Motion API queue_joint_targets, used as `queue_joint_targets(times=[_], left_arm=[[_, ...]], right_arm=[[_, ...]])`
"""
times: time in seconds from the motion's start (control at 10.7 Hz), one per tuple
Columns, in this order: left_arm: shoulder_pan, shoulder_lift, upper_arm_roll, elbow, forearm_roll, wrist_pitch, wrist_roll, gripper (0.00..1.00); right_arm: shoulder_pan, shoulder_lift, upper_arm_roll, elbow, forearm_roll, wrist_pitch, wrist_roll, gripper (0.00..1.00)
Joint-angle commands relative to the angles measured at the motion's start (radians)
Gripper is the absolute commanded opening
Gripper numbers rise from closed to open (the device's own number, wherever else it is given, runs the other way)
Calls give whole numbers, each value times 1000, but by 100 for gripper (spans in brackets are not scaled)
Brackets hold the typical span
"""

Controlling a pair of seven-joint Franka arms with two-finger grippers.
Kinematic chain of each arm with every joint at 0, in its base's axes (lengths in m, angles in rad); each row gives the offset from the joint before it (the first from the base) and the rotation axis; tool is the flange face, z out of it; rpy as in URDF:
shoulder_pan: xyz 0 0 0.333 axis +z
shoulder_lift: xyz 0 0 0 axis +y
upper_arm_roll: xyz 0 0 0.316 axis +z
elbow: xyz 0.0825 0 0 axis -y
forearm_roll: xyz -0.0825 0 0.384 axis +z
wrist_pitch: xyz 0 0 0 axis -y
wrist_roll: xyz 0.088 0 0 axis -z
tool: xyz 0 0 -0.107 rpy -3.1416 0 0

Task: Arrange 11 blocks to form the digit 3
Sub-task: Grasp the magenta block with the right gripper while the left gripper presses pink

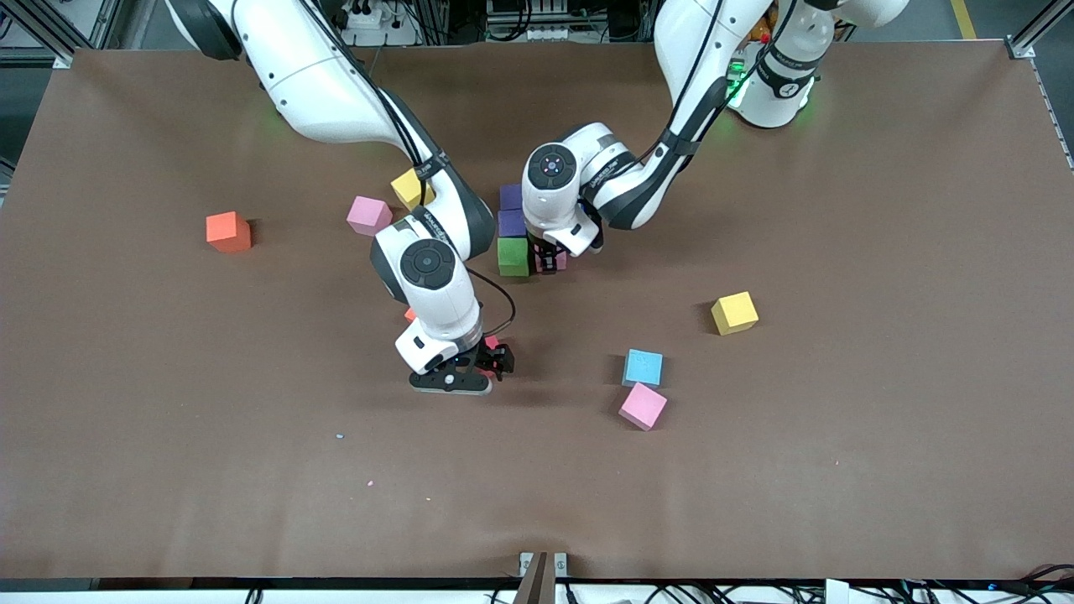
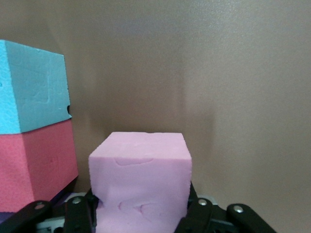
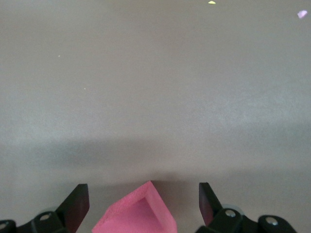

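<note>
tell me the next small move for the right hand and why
Probably lower the right hand slightly and close it. In the right wrist view its fingers stand open on either side of a crimson block, which sits between them ungripped on the table. The left hand is shut on a pink block beside the green block.

From the front I can barely see the crimson block (image 1: 490, 343) under my right tool (image 1: 485, 362), whose wrist covers most of it, and another reddish block (image 1: 409, 315) shows only a sliver beside that arm. The left arm's wrist hides most of the pink block (image 1: 551, 262) in the left tool (image 1: 550, 257). In the left wrist view, the picture's edge cuts off the light blue block (image 2: 30, 87) and the crimson block beside it (image 2: 36, 162).
</note>
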Motion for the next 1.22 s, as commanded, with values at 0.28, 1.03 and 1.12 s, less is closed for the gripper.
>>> queue_joint_targets(times=[0.28, 1.03, 1.12], left_arm=[[-19, 20, 9, 13, 31, 42, -20, 0], [-11, 23, 8, 13, 80, 55, -15, 3], [-12, 23, 8, 13, 80, 55, -18, 4]], right_arm=[[18, 16, 11, 22, -6, -13, -248, 100], [24, 14, 25, -35, -3, -11, -334, 100], [23, 14, 25, -36, -3, -11, -334, 100]])
